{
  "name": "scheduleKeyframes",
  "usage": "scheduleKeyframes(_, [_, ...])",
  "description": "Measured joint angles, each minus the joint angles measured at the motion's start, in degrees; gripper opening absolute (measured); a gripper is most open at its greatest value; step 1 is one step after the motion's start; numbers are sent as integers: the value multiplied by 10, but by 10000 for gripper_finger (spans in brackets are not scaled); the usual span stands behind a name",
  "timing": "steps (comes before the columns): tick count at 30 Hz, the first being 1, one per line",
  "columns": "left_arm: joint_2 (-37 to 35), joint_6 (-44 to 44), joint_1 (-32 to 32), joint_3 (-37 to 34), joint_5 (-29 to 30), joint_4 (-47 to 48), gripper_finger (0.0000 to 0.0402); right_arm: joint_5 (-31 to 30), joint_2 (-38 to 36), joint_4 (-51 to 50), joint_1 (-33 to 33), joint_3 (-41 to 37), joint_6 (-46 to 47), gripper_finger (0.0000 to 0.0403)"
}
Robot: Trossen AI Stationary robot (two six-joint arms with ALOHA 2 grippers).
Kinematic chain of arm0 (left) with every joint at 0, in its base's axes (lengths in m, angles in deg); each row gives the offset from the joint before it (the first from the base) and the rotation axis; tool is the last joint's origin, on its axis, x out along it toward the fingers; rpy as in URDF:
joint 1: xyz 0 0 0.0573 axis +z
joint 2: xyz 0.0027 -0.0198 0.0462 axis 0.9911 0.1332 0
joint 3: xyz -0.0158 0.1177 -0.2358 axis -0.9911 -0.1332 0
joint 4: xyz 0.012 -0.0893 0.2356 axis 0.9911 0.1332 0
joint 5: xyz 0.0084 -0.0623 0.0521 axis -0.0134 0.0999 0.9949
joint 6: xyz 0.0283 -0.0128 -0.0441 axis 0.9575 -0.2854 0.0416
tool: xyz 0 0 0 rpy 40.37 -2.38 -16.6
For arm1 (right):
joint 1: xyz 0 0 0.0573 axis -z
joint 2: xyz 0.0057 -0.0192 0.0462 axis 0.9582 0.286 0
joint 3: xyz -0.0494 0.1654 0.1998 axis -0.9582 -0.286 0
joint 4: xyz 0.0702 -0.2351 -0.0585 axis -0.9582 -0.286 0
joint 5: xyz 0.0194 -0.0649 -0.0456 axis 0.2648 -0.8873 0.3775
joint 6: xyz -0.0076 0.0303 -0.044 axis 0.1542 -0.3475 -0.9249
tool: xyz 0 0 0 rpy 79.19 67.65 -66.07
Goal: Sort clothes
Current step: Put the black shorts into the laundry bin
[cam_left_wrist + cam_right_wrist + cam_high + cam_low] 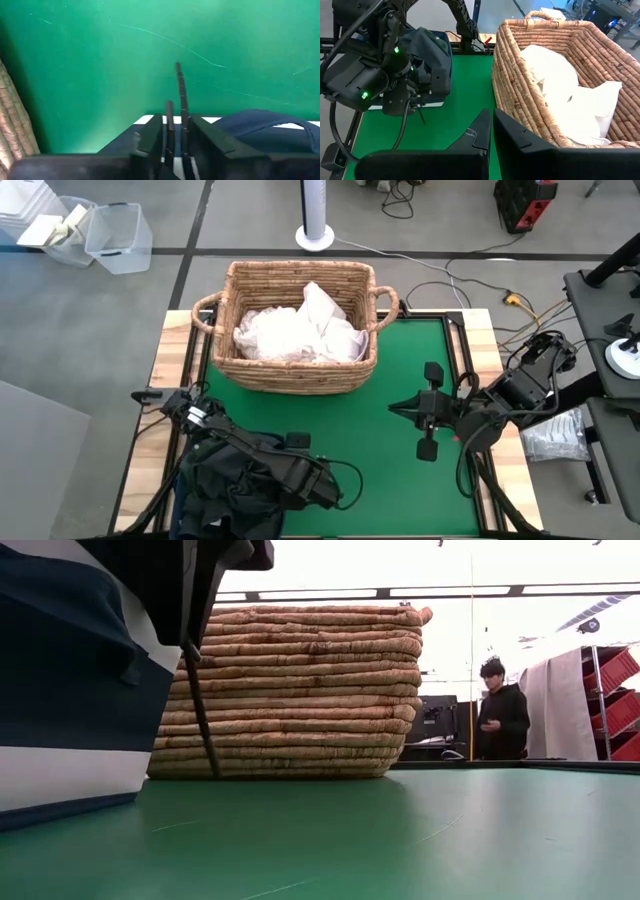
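White clothes [300,330] fill the tan wicker basket [290,375] at the table's far middle. Dark clothes [230,490] are heaped in the navy bin [70,670] at the near left. My left gripper [176,120] points straight down over the bin's right rim. Its fingers are nearly together around a thin dark strap [205,710]. The strap hangs down outside the bin to just above the green mat, in front of the basket's wall. My right gripper [492,120] hovers shut above the mat's right half [395,408], pointing toward the basket and holding nothing. My left gripper has the thin dark strap [182,100] between its two fingers, coming at it from above with the fingers pointing down. Two thin strands run through the narrow gap. The strap hangs slack below the fingertips [420,117]. Its lower end hangs just above the mat; its upper end is hidden.
Bare green mat [400,480] lies between the bin and my right arm. A person [500,710] stands in the room beyond the table's far edge. Clear plastic boxes [110,235] and a white stand base [315,235] sit on the floor behind the table.
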Motion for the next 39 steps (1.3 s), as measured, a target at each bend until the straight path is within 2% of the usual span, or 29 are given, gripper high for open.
scheduleKeyframes(7, [0, 0, 1, 0, 0, -1, 7, -3, 0, 0, 0, 0, 0, 12])
scheduleKeyframes(13, [0, 0, 1, 21, 11, 0, 7, -6, 0, 0, 0, 0, 0, 12])
scheduleKeyframes(22, [-1, -1, 1, 111, 29, 9, 2, -13, 0, 0, 0, 0, 0, 12])
scheduleKeyframes(33, [-67, -48, -8, 103, 30, 10, 2, -13, 0, -2, 0, 0, 9, 12])
scheduleKeyframes(39, [-100, -75, -26, 103, 9, 10, 2, -13, 0, -2, 0, 0, 11, 12])
